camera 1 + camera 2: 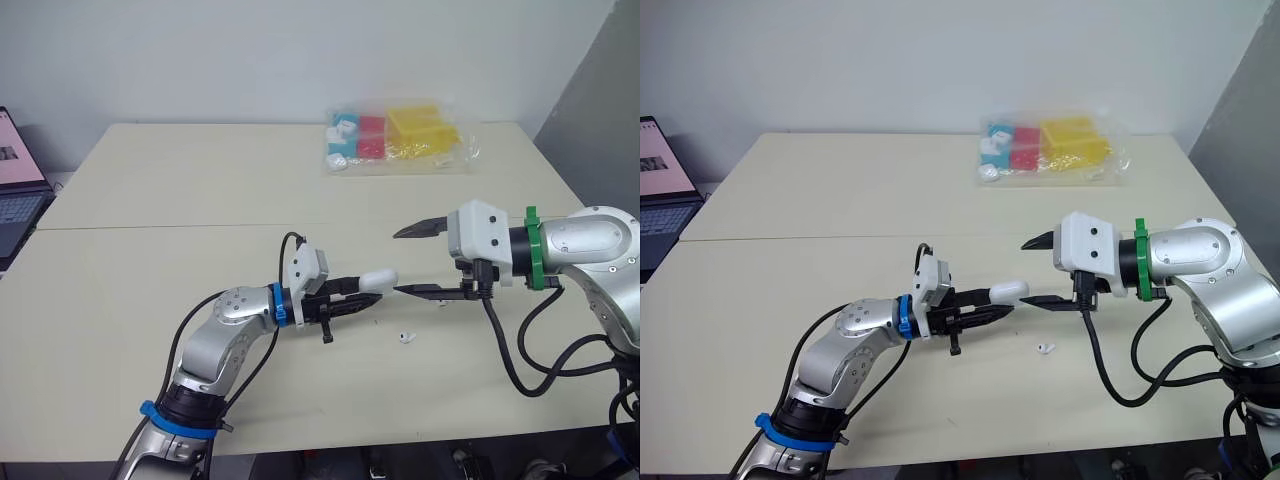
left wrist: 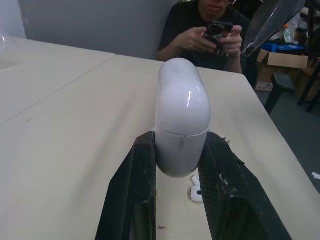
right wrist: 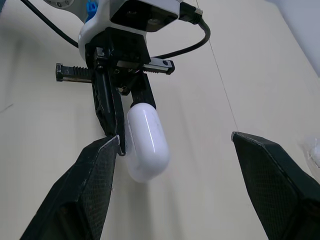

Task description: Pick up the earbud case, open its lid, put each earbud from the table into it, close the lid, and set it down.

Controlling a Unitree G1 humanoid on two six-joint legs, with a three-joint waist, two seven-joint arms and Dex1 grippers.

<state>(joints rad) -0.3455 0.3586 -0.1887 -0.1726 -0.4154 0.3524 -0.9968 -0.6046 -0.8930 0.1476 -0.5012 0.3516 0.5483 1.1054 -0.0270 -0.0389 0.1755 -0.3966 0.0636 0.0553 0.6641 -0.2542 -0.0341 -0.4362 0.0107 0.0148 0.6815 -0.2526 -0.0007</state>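
Observation:
My left gripper [image 1: 366, 290] is shut on the lower end of the white earbud case [image 1: 378, 279], holding it above the table with its rounded lid end pointing right. The lid is closed, and its seam shows in the left wrist view on the case [image 2: 181, 110]. My right gripper [image 1: 397, 262] is open and faces the case from the right. Its lower fingertip is almost at the case's end, and its upper finger is well above. In the right wrist view the case [image 3: 146, 144] lies close to one finger [image 3: 95, 170]. One white earbud [image 1: 405, 337] lies on the table below the case.
A clear bag of coloured boxes [image 1: 395, 140] rests at the table's far side. An open laptop [image 1: 15, 180] stands off the left edge. A seated person holding a phone [image 2: 210, 30] is beyond the table's right end. The table front edge [image 1: 400, 440] is near.

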